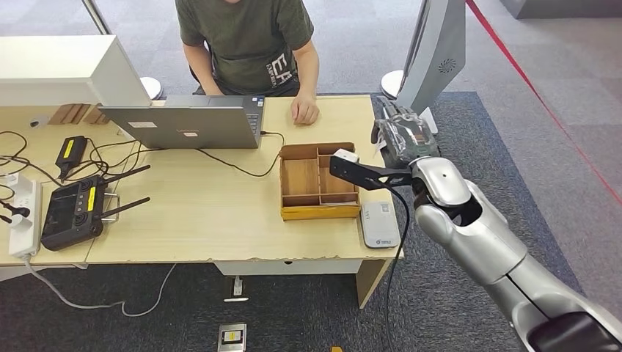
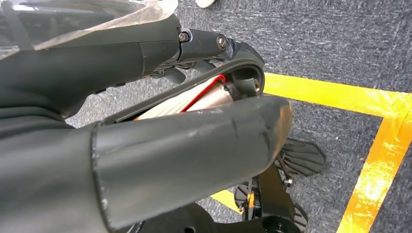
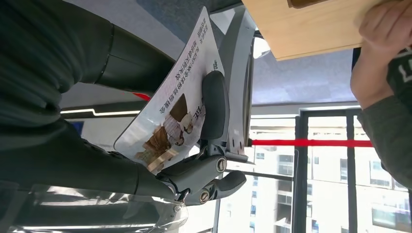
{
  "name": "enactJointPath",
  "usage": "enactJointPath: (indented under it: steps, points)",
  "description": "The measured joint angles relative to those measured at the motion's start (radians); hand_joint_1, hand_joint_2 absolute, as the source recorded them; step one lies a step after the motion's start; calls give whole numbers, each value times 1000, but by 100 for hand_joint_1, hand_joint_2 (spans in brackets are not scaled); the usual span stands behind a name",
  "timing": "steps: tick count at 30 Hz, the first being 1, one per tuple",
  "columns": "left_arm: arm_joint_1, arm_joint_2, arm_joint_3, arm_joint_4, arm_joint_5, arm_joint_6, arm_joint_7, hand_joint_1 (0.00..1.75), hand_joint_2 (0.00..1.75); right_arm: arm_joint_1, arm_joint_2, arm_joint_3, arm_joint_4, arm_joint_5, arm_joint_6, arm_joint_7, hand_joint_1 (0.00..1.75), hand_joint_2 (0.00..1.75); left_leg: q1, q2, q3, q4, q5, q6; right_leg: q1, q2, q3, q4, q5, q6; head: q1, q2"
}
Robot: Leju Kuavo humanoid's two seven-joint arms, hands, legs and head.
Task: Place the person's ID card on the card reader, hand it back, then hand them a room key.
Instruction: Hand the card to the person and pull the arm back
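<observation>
White and printed, the ID card (image 3: 170, 116) is pinched in my right hand (image 1: 402, 139), fingers closed on it, raised past the far corner of the card reader (image 1: 380, 224). I judge it's either not yet scanned or going back; the room key remains. My left hand (image 2: 145, 145) hangs over grey carpet (image 2: 340, 43); it is open. The wooden surface (image 1: 205, 213) carries a divided tray (image 1: 317, 183) beside the reader.
</observation>
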Motion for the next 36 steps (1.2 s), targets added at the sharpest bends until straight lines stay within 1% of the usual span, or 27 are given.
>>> enactJointPath:
  steps: [2, 5, 9, 11, 14, 16, 20, 26, 30, 36]
  points:
    - [0, 0, 0, 0, -3, -3, -5, 0, 0, -12, 10, 9, -8, 9, -3, -6, 175, 175, 0, 0, 0, 0, 0, 0, 0, 0, 0, 0, 0, 0, 0, 0]
    - [-1, -1, 0, 0, -5, -5, -19, 0, 0, -32, 44, 24, -6, 27, -16, -35, 175, 175, 0, 0, 0, 0, 0, 0, 0, 0, 0, 1, 0, 0, 0, 0]
    - [-3, -2, 0, 0, -2, -4, -43, 0, 0, -45, 123, 45, 45, 34, -80, -102, 175, 175, 2, 0, 0, 0, 0, 0, 2, 0, 0, 1, 0, 0, 0, 0]
    - [-4, -3, 0, 0, -1, -4, -51, 0, 0, -57, 166, 57, 88, 33, -105, -120, 175, 175, 2, 0, -1, 0, 0, -1, 2, 0, 0, 1, 0, 0, 0, 0]
    - [-4, -1, 0, 0, -9, -3, -47, 0, 0, -82, 220, 75, 156, 29, -117, -115, 175, 175, 2, 0, -1, 0, 1, -1, 2, 0, 0, 1, 0, 0, 0, 0]
    - [-5, 1, 0, 0, -20, -2, -35, 0, 0, -96, 241, 84, 193, 25, -115, -96, 175, 175, 2, -1, -1, 0, 1, -1, 2, 0, 0, 0, 0, 0, 0, 0]
    - [-4, 4, -3, 0, -46, -2, -7, 0, 0, -114, 254, 94, 245, 19, -98, -49, 175, 175, 2, -1, -1, 0, 1, -1, 2, 0, 0, 0, 0, 0, 0, 0]
    - [-4, 5, -9, 0, -63, -5, 1, 0, 0, -131, 256, 97, 293, 19, -76, -16, 175, 175, 2, -1, -1, 0, 1, -1, 2, 0, -1, 0, 0, 0, 0, 0]
    - [-3, 5, -11, 0, -62, -7, -10, 0, 0, -141, 259, 102, 328, 24, -67, -10, 175, 175, 2, -1, -1, 0, 1, -1, 2, 0, -1, 0, 0, 0, 0, 0]
    - [-3, 5, -12, 0, -45, 1, -13, 0, 0, -160, 282, 107, 381, 32, -74, -20, 175, 175, 2, 0, -1, 0, 1, -1, 2, 0, -1, 0, 0, 0, 0, 0]
